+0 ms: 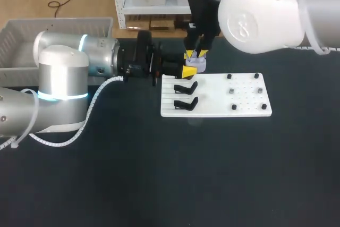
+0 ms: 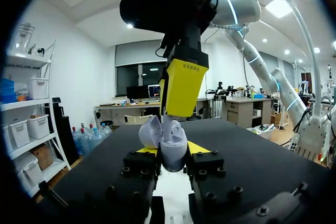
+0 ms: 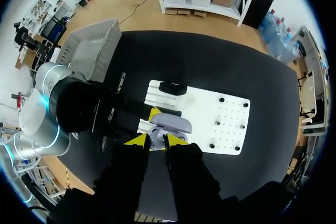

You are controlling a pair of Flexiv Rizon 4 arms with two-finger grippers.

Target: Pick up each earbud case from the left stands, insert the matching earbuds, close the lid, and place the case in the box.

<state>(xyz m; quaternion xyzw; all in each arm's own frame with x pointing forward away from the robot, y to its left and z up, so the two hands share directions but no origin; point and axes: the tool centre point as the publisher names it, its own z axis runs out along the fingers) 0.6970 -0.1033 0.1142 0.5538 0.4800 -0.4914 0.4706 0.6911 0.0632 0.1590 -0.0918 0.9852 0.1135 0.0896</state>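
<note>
A lavender earbud case (image 2: 172, 150) stands with its lid (image 2: 149, 131) swung open, and my left gripper (image 2: 172, 155) is shut on its body above the white stand board (image 1: 215, 111). My right gripper (image 1: 196, 54) hangs straight over the case, its yellow fingers (image 2: 181, 85) reaching down into the open case. A small pale earbud (image 3: 156, 139) sits pinched between the right fingertips at the case's opening. In the head view the case (image 1: 195, 63) is at the board's far left corner. Two black stands (image 1: 185, 95) on the board's left side are bare.
Several small dark pegs dot the board's right half. A grey plastic bin (image 1: 32, 30) stands at the table's far left, behind my left arm. Dark tabletop stretches in front of the board.
</note>
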